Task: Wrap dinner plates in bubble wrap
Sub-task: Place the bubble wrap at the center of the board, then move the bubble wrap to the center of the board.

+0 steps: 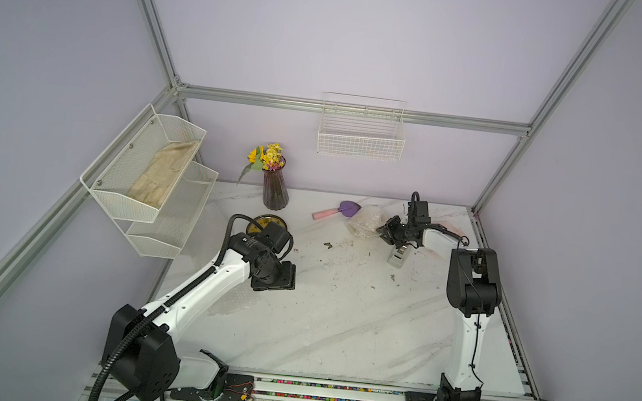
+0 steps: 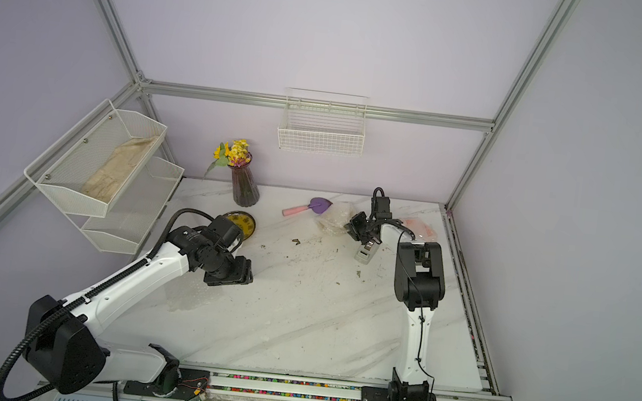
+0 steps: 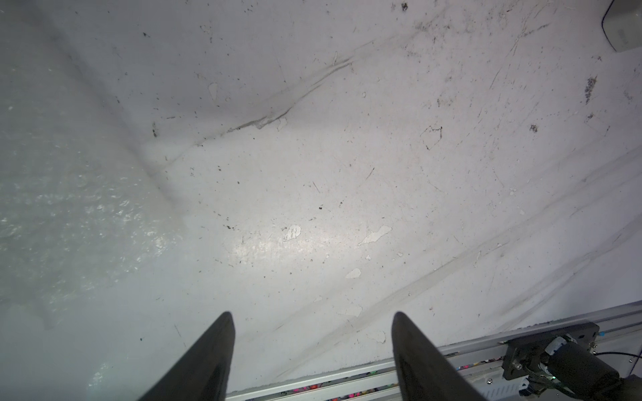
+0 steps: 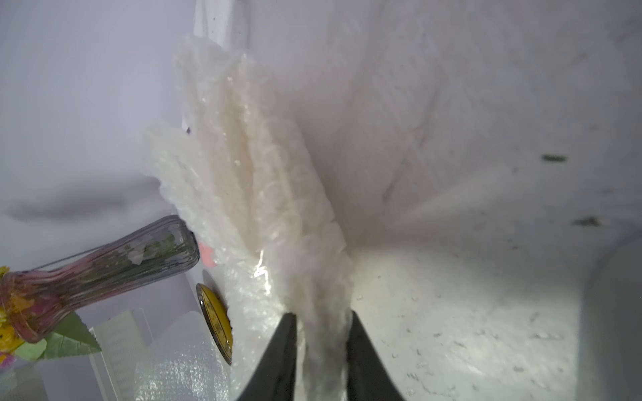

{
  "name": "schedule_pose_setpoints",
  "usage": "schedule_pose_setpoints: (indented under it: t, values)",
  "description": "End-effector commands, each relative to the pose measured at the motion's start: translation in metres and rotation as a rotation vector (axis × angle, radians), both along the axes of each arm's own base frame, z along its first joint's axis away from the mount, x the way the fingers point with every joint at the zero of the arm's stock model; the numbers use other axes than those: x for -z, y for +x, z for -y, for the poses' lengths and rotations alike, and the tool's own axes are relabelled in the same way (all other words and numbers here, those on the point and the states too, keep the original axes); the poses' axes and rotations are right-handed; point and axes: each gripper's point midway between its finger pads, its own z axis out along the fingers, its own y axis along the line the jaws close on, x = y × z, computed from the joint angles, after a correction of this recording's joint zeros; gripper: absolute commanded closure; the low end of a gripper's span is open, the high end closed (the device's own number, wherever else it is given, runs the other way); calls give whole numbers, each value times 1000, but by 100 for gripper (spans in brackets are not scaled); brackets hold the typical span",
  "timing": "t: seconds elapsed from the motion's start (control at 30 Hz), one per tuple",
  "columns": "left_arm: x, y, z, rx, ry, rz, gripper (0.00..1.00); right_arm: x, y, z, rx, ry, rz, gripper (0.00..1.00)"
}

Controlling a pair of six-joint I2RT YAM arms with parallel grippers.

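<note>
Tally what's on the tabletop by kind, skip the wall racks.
yellow plate, bare: 1
wrapped bundles: 2 (white bundle, pinkish bundle)
flat bubble wrap sheet: 1
flower vase: 1
scoop: 1
tape dispenser: 1
Total: 7

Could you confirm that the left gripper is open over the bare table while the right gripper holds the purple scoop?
Not quite: the right gripper holds bunched bubble wrap instead, as the right wrist view shows. The left gripper is indeed open over the bare table.

flower vase [image 1: 275,190] upright at back; purple scoop [image 1: 347,208] near; beige cloth [image 1: 164,175] in shelf [image 1: 120,164]
</note>
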Motion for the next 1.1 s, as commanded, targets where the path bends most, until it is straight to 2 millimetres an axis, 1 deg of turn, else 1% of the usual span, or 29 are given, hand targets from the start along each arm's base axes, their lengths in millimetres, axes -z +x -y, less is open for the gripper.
schedule_pose_setpoints:
  t: [0.0, 0.07, 0.17, 0.23, 0.37, 0.4, 0.47, 0.53, 0.63, 0.73, 0.77, 0.8, 0.83, 0.9, 0.93, 1.0, 1.07]
  values:
    - [3, 2, -12, -26, 34, 21, 29, -30, 1, 11, -11, -71, 33, 64]
    - [3, 4, -15, -25, 43, 20, 29, -48, 2, 16, -19, -109, 53, 60]
    - [3, 6, -19, -28, 53, 19, 29, -73, 1, 24, -17, -158, 78, 57]
    - [2, 8, -22, -31, 60, 21, 29, -87, -3, 31, -14, -191, 85, 56]
    - [-2, 17, -38, -54, 96, 31, 28, -120, -14, 43, -23, -272, 118, 54]
    - [-4, 20, -43, -65, 103, 36, 28, -128, -16, 42, -30, -276, 138, 54]
    - [-9, 30, -57, -89, 113, 54, 26, -143, -22, 34, -51, -253, 194, 54]
    - [-15, 39, -76, -124, 135, 66, 22, -155, -29, 18, -95, -211, 255, 54]
    - [-22, 50, -108, -198, 143, 70, 16, -152, -48, -1, -181, -228, 261, 53]
    - [-27, 61, -134, -263, 142, 93, 8, -137, -64, -18, -263, -260, 254, 48]
    - [-16, 68, -140, -279, 131, 64, 4, -133, -69, -24, -281, -256, 256, 46]
    - [-14, 73, -141, -288, 99, 57, 0, -127, -74, -29, -292, -245, 252, 45]
    - [-11, 80, -140, -294, 63, 51, 0, -120, -79, -34, -289, -225, 238, 44]
    - [-7, 91, -140, -297, 34, 49, 0, -99, -89, -30, -273, -230, 168, 44]
    - [-4, 95, -144, -305, 55, 46, 0, -91, -96, -32, -297, -250, 156, 44]
    - [6, 97, -156, -324, 118, 14, 2, -81, -108, -49, -335, -225, 158, 44]
    - [19, 93, -163, -327, 157, -39, 5, -74, -124, -88, -395, -151, 166, 44]
